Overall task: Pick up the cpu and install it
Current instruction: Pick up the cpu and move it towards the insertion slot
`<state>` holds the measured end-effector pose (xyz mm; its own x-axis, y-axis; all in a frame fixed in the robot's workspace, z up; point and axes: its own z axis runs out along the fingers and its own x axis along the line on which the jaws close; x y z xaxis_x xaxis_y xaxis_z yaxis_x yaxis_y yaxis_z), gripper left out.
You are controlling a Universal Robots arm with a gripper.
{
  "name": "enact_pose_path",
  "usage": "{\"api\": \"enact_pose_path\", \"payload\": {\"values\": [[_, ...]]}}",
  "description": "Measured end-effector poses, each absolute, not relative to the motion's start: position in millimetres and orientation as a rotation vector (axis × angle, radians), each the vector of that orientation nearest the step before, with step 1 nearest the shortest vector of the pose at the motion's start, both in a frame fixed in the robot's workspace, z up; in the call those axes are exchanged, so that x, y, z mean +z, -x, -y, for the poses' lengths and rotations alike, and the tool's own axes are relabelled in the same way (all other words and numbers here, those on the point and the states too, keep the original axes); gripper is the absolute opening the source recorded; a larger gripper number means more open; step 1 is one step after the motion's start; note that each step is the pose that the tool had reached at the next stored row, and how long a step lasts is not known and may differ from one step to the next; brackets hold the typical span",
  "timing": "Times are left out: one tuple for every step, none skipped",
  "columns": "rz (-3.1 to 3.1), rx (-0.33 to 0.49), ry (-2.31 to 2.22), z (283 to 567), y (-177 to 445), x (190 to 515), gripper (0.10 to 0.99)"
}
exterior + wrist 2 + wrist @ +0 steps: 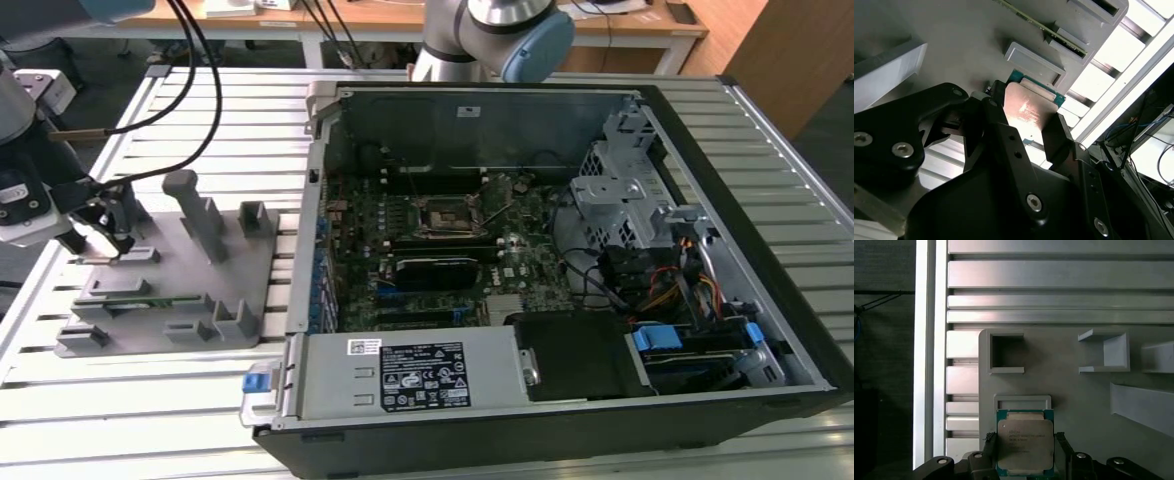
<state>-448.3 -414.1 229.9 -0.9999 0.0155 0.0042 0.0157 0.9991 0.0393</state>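
Observation:
The cpu (1025, 444) is a flat square chip with a silver-grey top and a green rim. It lies at the grey fixture plate (174, 295), right beside a small raised frame (1022, 402). My gripper (1025, 441) is down on it, with one black finger (989, 444) against each side edge. In the second wrist view the cpu (1026, 114) sits between the same two fingers (1055, 132) of the gripper (1026, 107). In the exterior view my gripper (104, 240) hangs low over the plate's far corner on the exterior view's left.
An open computer case (534, 260) lies on the exterior view's right, with the black motherboard socket (441, 217) near its middle. Grey posts and blocks (200, 215) stand on the fixture plate. The table is slatted aluminium (1054, 275). Black cables (200, 80) hang above the plate.

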Motion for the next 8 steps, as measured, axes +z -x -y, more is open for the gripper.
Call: {"api": "enact_pose_path", "payload": {"values": [[3.137, -0.062, 0.024, 414.1, 448.3, 230.1, 0.541], [3.137, -0.062, 0.024, 413.6, 448.3, 232.0, 0.541], [3.137, -0.062, 0.024, 413.6, 448.3, 233.0, 0.541], [3.137, -0.062, 0.024, 413.6, 448.3, 233.2, 0.541], [3.137, -0.062, 0.024, 413.6, 448.3, 233.3, 0.541], [3.137, -0.062, 0.024, 413.6, 448.3, 233.6, 0.541], [3.137, -0.062, 0.025, 413.6, 448.4, 233.9, 0.541], [3.137, -0.062, 0.024, 413.6, 448.4, 234.2, 0.541]]}}
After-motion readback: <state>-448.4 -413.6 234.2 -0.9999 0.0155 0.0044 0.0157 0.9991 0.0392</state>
